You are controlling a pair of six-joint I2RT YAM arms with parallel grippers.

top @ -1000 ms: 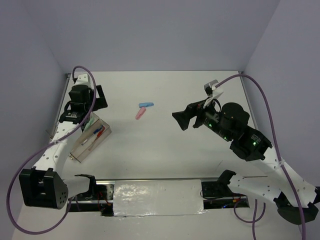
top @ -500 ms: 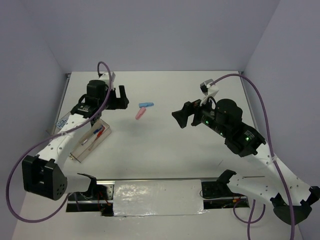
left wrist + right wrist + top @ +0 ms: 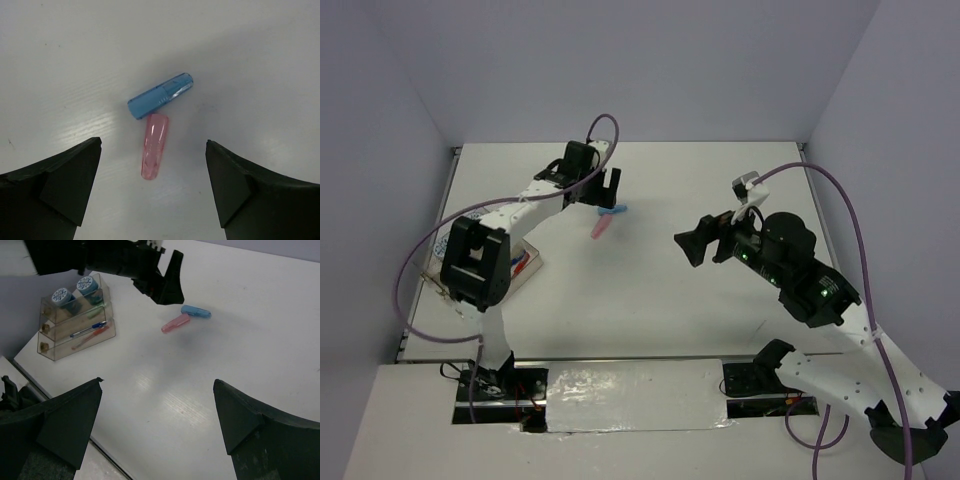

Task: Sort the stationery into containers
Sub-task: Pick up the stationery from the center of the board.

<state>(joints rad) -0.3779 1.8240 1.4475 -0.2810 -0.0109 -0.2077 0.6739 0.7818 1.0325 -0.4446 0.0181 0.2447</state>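
A blue capsule (image 3: 161,96) and a pink capsule (image 3: 154,145) lie touching on the white table; they also show in the top view, blue (image 3: 613,211) and pink (image 3: 601,228). My left gripper (image 3: 152,142) is open and empty, hovering over them with the pink capsule between its jaws' lines. The clear tray (image 3: 75,332) at the left holds two blue-white tubs (image 3: 62,296), a green capsule (image 3: 97,312) and red and blue pens (image 3: 90,330). In the top view the tray (image 3: 527,265) is partly hidden by the left arm. My right gripper (image 3: 158,381) is open and empty, held above the table's middle.
Grey walls close the table on three sides. The left arm (image 3: 535,195) stretches across the far left of the table. The right arm's purple cable (image 3: 840,190) loops above the right side. The table's near edge (image 3: 640,362) has a metal rail.
My left arm has swung from over the tray at the left to the far centre, above the two capsules. My right gripper has shifted slightly right.
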